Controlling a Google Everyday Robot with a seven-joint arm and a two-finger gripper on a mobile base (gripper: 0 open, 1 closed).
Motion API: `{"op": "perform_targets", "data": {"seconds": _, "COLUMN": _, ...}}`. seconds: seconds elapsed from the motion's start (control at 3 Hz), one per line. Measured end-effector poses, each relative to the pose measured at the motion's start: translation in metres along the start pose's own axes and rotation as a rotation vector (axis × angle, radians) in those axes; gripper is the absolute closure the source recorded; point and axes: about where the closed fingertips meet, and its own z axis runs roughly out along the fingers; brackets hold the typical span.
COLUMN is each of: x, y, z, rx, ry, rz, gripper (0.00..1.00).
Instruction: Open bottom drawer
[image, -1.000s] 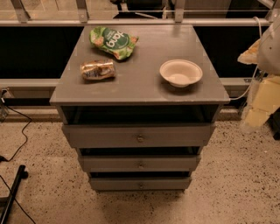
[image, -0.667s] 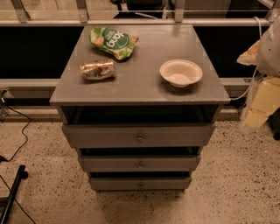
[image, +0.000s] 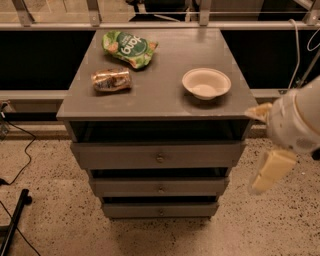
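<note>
The grey cabinet (image: 155, 95) has three drawers stacked one under the other. The bottom drawer (image: 135, 210) is the slim lowest front with a small round knob (image: 160, 211) at its centre, and it sits closed near the floor. My gripper (image: 266, 142) hangs off the cabinet's right side, level with the top drawer (image: 120, 156) and well above and right of the bottom drawer. Its cream fingers (image: 272, 170) stand apart and hold nothing.
On the cabinet top lie a green snack bag (image: 129, 48), a brown wrapped snack (image: 111, 80) and a white bowl (image: 206, 83). The middle drawer (image: 125, 187) sits between the other two. A black cable (image: 20, 150) and a stand leg (image: 12, 220) are on the speckled floor at left.
My gripper and arm have moved down and a little left, closer to the cabinet's right side. The cabinet and the things on it have not moved.
</note>
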Motion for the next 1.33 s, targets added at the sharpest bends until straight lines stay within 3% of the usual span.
{"op": "perform_targets", "data": {"seconds": 0.33, "x": 0.019, "y": 0.016, "z": 0.017, "rx": 0.015, "ry": -0.021, "rz": -0.011, "gripper": 0.0}}
{"op": "perform_targets", "data": {"seconds": 0.67, "x": 0.017, "y": 0.018, "z": 0.02, "rx": 0.007, "ry": 0.012, "rz": -0.02, "gripper": 0.0}}
{"op": "perform_targets", "data": {"seconds": 1.0, "x": 0.036, "y": 0.03, "z": 0.078, "rx": -0.021, "ry": -0.028, "rz": -0.06, "gripper": 0.0}}
{"op": "perform_targets", "data": {"seconds": 1.33, "x": 0.061, "y": 0.058, "z": 0.161, "rx": -0.047, "ry": -0.12, "rz": -0.114, "gripper": 0.0}}
